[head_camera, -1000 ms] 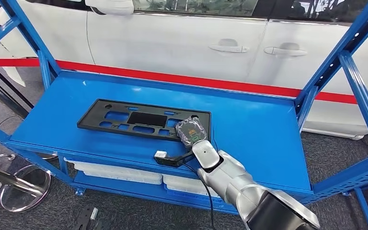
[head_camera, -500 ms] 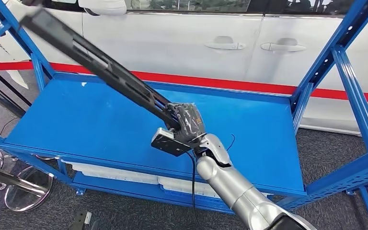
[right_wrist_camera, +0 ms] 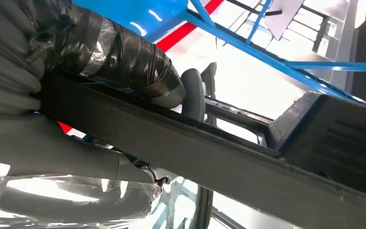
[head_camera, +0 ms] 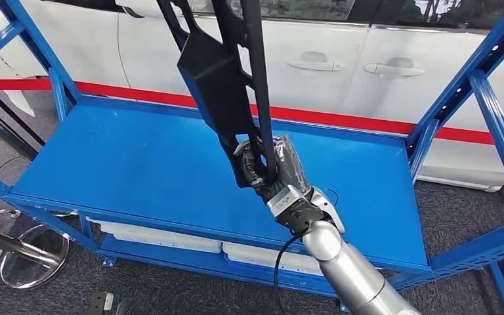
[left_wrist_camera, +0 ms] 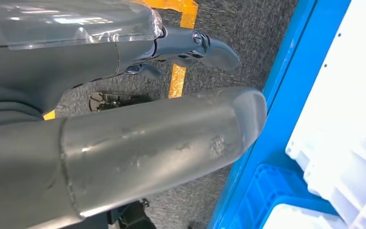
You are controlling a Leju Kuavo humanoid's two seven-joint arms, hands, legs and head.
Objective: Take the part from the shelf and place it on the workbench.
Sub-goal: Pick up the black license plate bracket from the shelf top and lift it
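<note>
While gripped, part above shelf

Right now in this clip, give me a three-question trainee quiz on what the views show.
1. True or false: the black part lies flat on the blue shelf.
2. Which hand grips the part? A) the left hand B) the right hand
3. Fill in: behind the shelf stands a white ____.

Key: 1 false, it is lifted and stands steeply on end, clear of the shelf; 2 B; 3 car.
</note>
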